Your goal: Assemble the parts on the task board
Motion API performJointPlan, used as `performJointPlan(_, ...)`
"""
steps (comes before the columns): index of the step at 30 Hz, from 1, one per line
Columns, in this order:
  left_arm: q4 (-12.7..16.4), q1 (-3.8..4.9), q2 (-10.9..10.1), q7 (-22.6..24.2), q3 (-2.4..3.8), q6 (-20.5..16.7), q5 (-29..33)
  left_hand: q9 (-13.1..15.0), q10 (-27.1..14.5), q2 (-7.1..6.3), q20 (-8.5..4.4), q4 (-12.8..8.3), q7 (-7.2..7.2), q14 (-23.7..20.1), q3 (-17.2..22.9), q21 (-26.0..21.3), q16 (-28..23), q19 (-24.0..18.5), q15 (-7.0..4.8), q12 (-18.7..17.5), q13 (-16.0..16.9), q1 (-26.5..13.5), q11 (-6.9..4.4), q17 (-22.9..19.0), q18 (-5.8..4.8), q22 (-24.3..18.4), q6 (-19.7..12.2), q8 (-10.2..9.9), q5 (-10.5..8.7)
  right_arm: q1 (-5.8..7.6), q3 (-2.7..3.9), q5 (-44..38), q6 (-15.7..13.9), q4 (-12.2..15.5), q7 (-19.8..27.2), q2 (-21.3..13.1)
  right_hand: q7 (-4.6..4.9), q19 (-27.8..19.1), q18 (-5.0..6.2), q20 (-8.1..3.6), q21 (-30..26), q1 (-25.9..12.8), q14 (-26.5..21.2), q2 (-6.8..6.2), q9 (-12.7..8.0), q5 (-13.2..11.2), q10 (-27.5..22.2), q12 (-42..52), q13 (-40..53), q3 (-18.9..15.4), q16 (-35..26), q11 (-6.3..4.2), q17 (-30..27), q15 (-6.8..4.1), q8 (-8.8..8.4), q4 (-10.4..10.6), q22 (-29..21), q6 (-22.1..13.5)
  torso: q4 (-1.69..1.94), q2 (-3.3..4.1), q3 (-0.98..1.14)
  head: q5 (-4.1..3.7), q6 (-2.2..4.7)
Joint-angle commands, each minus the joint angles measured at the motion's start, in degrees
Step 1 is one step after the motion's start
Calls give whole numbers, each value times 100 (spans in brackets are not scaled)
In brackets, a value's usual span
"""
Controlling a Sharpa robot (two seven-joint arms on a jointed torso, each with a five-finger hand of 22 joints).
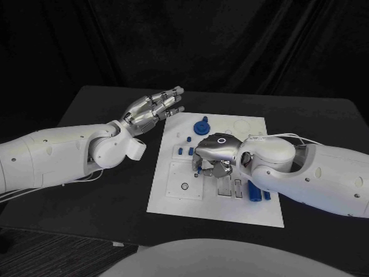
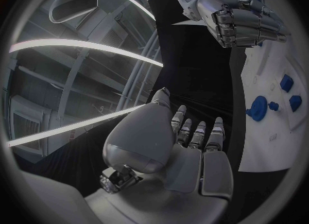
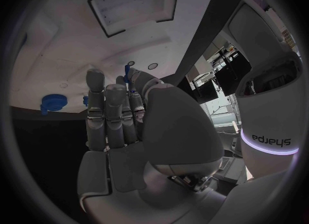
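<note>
Right hand low over the task board's middle, a small blue part pinched in its fingers

The right hand [image 1: 216, 154] is held just above the task board [image 1: 175, 203], its fingers [image 3: 106, 112] curled in around a slim blue part [image 3: 126, 74], seemingly pointing toward the board's face. The left hand [image 1: 154, 108] is raised beside the board's far-left corner, fingers spread and empty. The right hand is judged nearer, so the insertion falls to it.
</note>
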Motion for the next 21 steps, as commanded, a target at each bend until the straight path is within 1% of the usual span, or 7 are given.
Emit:
performJointPlan(1,3,-15,11,90,5,85,20,7,9,20,14,-25,1,11,18,18,23,3,33,21,5,44,41,5,109,-9,37,27,38,-26,3,-75,-24,-7,-84,15,17,-24,33,-2,9,30,-16,-31,-10,-5,199,30,-5,37,-3,-159,-10,-3,-35,-15,270,-34,-4,6,2,10,0)
performJointPlan(8,3,-27,18,31,5,101,20,5,5,63,23,-42,17,9,47,15,25,2,51,18,4,74,60,5,107,-21,24,30,58,-49,3,-76,-113,-18,-28,38,20,-25,35,-2,2,37,-12,-31,-18,-6,223,38,2,43,-7,-163,-18,-4,-48,-24,270,-45,3,12,7,8,0)
performJointPlan(21,-4,-46,26,-40,5,121,20,3,1,79,30,-55,26,10,62,14,28,3,62,16,3,93,68,5,106,-25,14,31,69,-79,3,-77,-184,-36,33,73,20,-35,41,-3,-31,41,-16,-33,-22,-5,231,40,5,45,-20,-163,-32,-5,-52,-30,264,-48,2,8,2,42,0)
